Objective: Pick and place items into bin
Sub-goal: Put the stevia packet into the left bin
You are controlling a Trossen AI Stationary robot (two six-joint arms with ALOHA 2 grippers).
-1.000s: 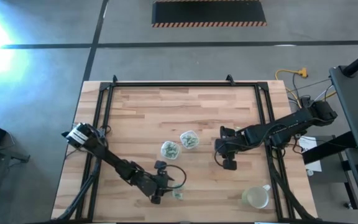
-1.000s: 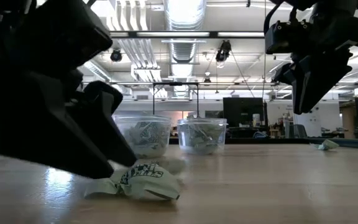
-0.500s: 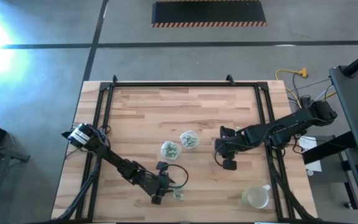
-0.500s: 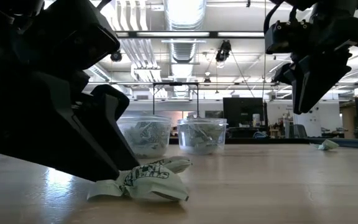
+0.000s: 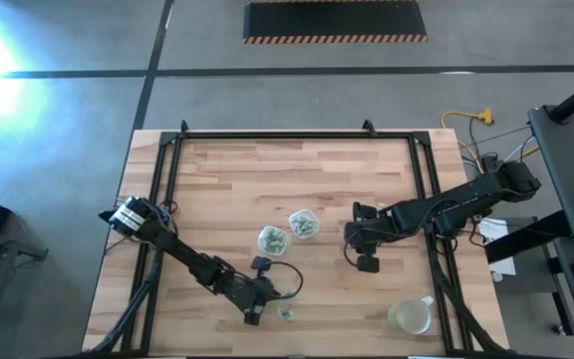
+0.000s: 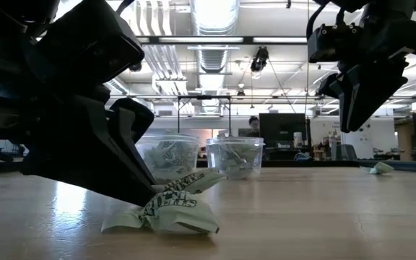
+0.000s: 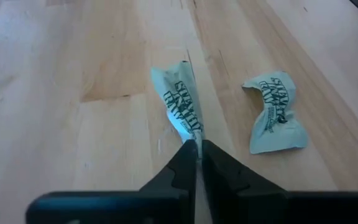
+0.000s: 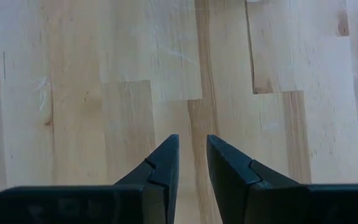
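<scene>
Wrapper [image 7: 180,112] lay on table [image 5: 227,189] near front edge, pinched at one end by your left gripper [image 7: 198,147]; second wrapper [image 7: 272,112] lay just beside it, untouched. Two small clear tubs [image 5: 289,231] stood mid-table, well apart from pinch. Grip looked thin, on tip only: you should have lifted slowly, kept wrapper clear of its neighbour, carried it level toward tubs. Left jaws together, clamped on wrapper. Your right gripper [image 8: 191,158] hovered over bare wood, jaws slightly apart, holding nothing. Mug [image 5: 410,316] sat at front right.

Two tubs [image 5: 272,239] side by side mid-table [image 5: 227,179]; mug [image 5: 410,316] right.
</scene>
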